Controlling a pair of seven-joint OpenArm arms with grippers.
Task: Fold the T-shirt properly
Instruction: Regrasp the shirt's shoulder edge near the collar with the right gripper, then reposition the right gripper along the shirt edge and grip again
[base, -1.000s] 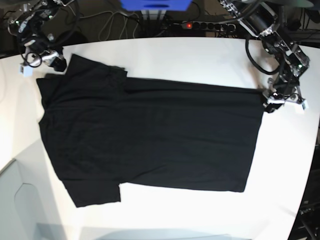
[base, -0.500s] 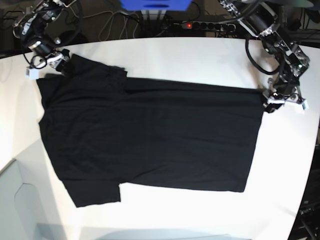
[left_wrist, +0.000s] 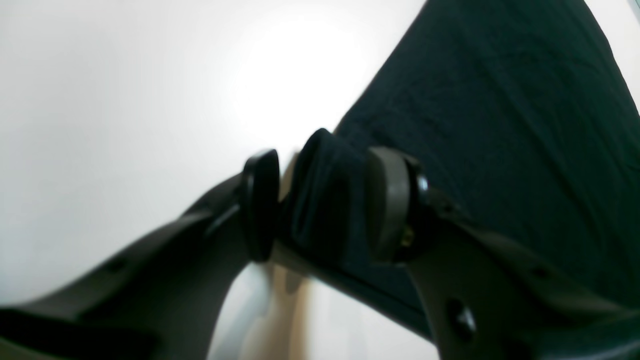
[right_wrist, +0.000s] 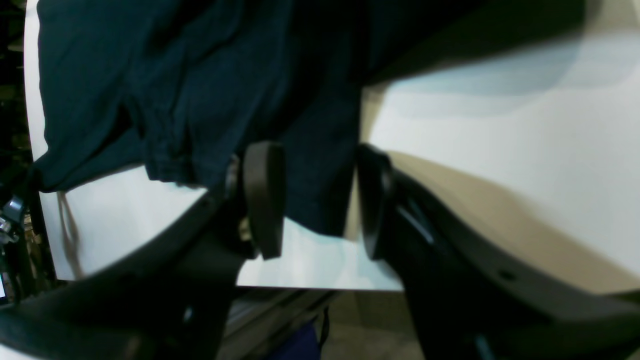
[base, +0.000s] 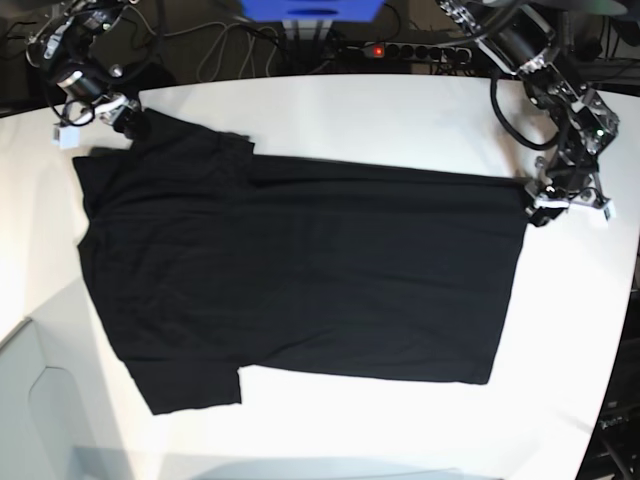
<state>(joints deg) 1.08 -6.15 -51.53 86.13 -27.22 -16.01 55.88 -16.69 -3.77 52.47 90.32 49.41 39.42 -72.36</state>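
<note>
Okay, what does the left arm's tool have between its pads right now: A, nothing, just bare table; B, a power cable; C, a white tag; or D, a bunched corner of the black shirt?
D: the left wrist view shows a rolled fold of the black shirt sitting between the two pads of the left tool, at the shirt's corner on the white table.

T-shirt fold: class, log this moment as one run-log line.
T-shirt: flat, plain side up | left gripper: part open around hem corner | right gripper: part open at sleeve | fold: not started
</note>
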